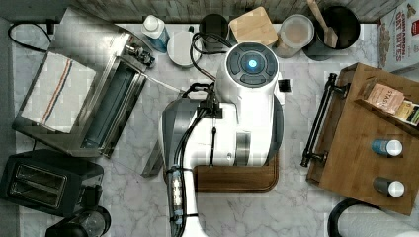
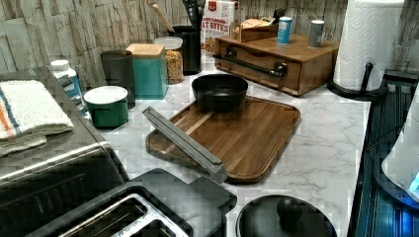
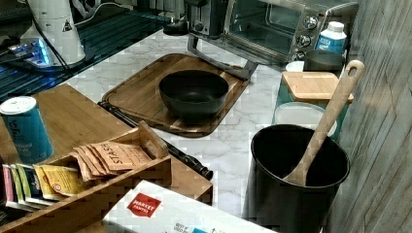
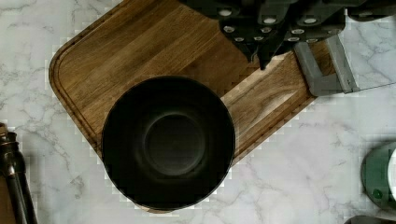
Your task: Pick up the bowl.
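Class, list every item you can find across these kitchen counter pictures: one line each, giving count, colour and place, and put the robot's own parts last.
bowl: 1, black, on the cutting board's far corner in the left view.
cutting board: 1, brown wood, on the marble counter.
toaster oven: 1, silver, door open onto the board's edge.
folded towel: 1, white with stripes, on top of the oven.
toaster: 1, black, beside the oven.
utensil pot: 1, black, holding a wooden spoon.
wooden drawer box: 1, brown, holding tea packets and two shakers.
paper towel roll: 1, white, on a black stand.
green tin: 1, white lid, near the oven.
robot arm: 1, white, above the board in the top view.
gripper: 1, dark, above the board.
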